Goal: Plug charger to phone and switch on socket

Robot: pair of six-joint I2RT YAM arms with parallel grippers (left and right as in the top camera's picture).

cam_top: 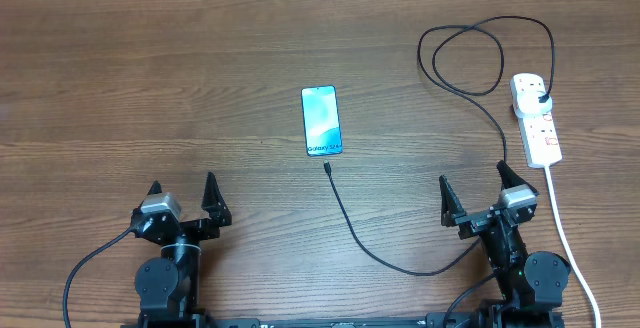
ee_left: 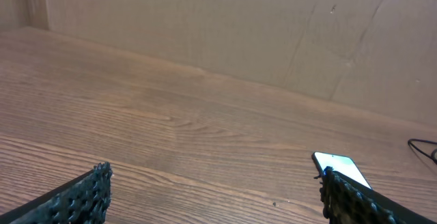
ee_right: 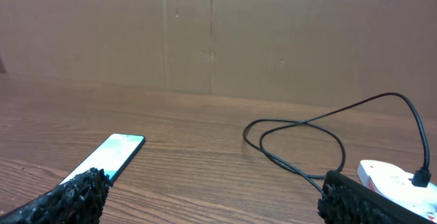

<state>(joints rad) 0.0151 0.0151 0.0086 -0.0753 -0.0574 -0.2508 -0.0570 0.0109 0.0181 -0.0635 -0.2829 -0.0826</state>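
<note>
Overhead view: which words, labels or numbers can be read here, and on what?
"Galaxy S24": on the phone, at the lower end of its screen in the picture; small.
Red markings on the socket: too small to read.
Wrist views: no readable text.

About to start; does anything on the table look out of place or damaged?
Nothing stands out. The phone lies flat, the charger tip loose just short of it, its cable looping to the socket.

The phone [cam_top: 321, 120] is laid mid-table [cam_top: 150, 88], with the socket [cam_top: 536, 118] well to its right. The charger [cam_top: 338, 196] is plugged into the socket's far end, looped behind it, and its tip lies just before the phone, apart from it.
</note>
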